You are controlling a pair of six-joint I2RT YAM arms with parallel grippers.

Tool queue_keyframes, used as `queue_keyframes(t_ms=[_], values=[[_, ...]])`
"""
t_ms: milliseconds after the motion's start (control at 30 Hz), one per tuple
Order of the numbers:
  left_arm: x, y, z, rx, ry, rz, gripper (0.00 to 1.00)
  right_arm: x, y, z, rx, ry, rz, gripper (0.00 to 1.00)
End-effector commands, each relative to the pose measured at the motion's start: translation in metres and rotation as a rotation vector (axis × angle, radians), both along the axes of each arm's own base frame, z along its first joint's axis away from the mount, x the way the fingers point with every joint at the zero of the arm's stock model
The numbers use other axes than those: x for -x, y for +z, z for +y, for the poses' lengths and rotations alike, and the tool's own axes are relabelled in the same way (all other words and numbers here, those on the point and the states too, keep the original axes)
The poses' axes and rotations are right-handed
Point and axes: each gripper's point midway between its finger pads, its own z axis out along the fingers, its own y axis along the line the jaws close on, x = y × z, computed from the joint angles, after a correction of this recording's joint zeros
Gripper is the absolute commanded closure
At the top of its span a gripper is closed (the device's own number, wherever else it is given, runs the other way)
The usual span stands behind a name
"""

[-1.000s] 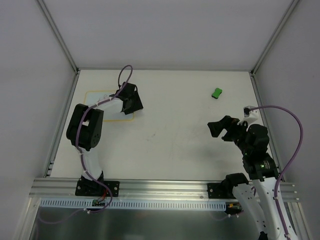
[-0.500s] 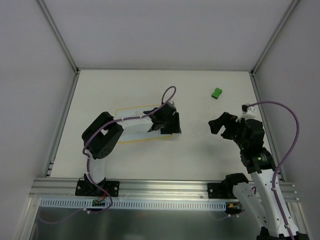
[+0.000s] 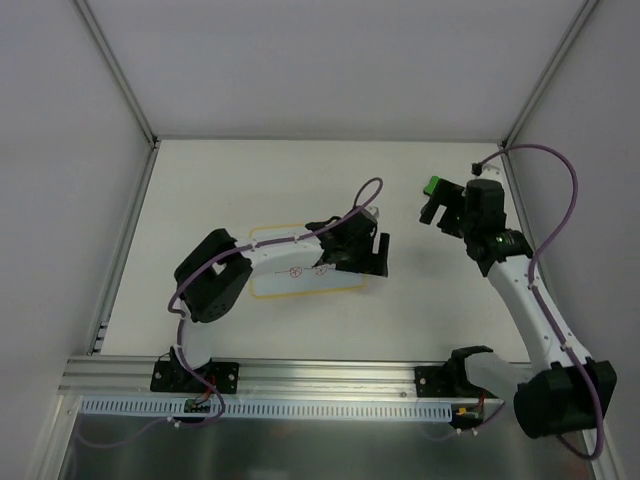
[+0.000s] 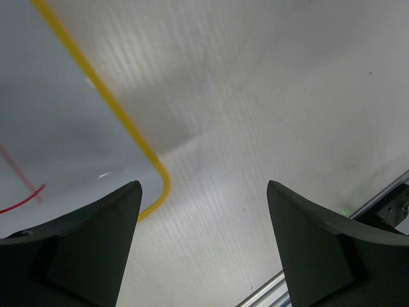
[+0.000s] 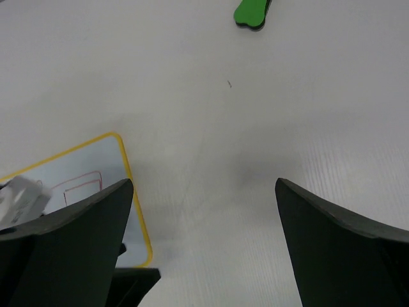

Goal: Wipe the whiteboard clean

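Table: pale and flat; it carries everything here.
Whiteboard, place: it lies flat on the table left of centre, near the front, under the left arm.
Whiteboard, handling: it looks thin, stiff and light, with a slick face, so it would probably slide under a wipe unless pinned down. Lying flush, it gives nothing to pinch except its yellow rim, so pressing on a corner seems the surer hold.
Whiteboard, hidden: the left arm covers the far edge and right end in the top view. The left wrist view shows only one rounded corner.
Left gripper: jaws apart and empty, low over the board's right end. Whether it touches the board is unclear.
Right gripper: jaws spread wide, holding nothing, well above the table, still short of the green block.
Green block: small, probably light and easy to pinch across its narrow waist, and probably the eraser. The frame edge cuts it off in the right wrist view, and the gripper partly covers it from above.
Red drawing: thin lines, too small to read and partly under the arm.
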Motion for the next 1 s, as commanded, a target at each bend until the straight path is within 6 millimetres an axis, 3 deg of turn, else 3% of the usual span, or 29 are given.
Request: queue_keyframes(t_ms=[0,33,67,100,167,200,267,300,333,400,433,500,533,633,667,733,767,967], values=[[-0.038,0.068,0.037,0.064,0.116,-0.132,0.18,-0.045,0.012,-0.017,0.09,-0.089,-0.018,0.01],[-0.044,0.072,0.049,0.061,0.141,-0.139,0.16,-0.059,0.023,-0.02,0.096,-0.114,-0.032,0.01],[-0.059,0.074,0.07,0.051,0.192,-0.142,0.13,-0.074,0.001,-0.02,0.108,-0.121,0.034,0.02],[-0.061,0.079,0.086,0.049,0.215,-0.148,0.05,-0.083,-0.005,-0.024,0.109,-0.138,0.054,0.03],[-0.076,0.083,0.121,0.033,0.285,-0.151,0.01,-0.106,-0.005,-0.028,0.113,-0.177,0.059,0.05],[-0.075,0.089,0.136,0.03,0.298,-0.166,0.01,-0.118,-0.028,-0.032,0.127,-0.198,0.114,0.05],[-0.077,0.094,0.158,0.025,0.328,-0.165,0.01,-0.139,-0.028,-0.037,0.122,-0.243,0.113,0.08],[-0.077,0.1,0.175,0.032,0.353,-0.173,0.01,-0.148,-0.052,-0.041,0.132,-0.261,0.163,0.09],[-0.077,0.104,0.183,0.029,0.366,-0.183,0.01,-0.155,-0.058,-0.044,0.139,-0.284,0.17,0.11],[-0.071,0.107,0.199,0.013,0.372,-0.202,0.01,-0.176,-0.057,-0.046,0.136,-0.304,0.157,0.12],[-0.07,0.108,0.207,0.001,0.382,-0.211,0.01,-0.184,-0.078,-0.046,0.148,-0.307,0.196,0.12],[-0.062,0.105,0.217,-0.02,0.374,-0.211,0.01,-0.203,-0.077,-0.046,0.148,-0.319,0.177,0.14],[-0.061,0.104,0.222,-0.027,0.378,-0.21,0.01,-0.208,-0.095,-0.047,0.161,-0.322,0.207,0.15],[-0.052,0.098,0.233,-0.042,0.39,-0.196,0.01,-0.228,-0.097,-0.051,0.172,-0.346,0.19,0.21],[-0.05,0.095,0.235,-0.047,0.391,-0.19,0.01,-0.232,-0.113,-0.054,0.181,-0.355,0.216,0.23],[-0.044,0.09,0.239,-0.055,0.392,-0.178,0.01,-0.243,-0.113,-0.056,0.141,-0.371,0.203,0.26],[-0.042,0.088,0.24,-0.057,0.397,-0.172,0.01,-0.245,-0.125,-0.056,0.141,-0.374,0.221,0.28],[-0.03,0.069,0.245,-0.078,0.41,-0.125,0.01,-0.256,-0.139,-0.062,0.107,-0.408,0.23,0.29]])
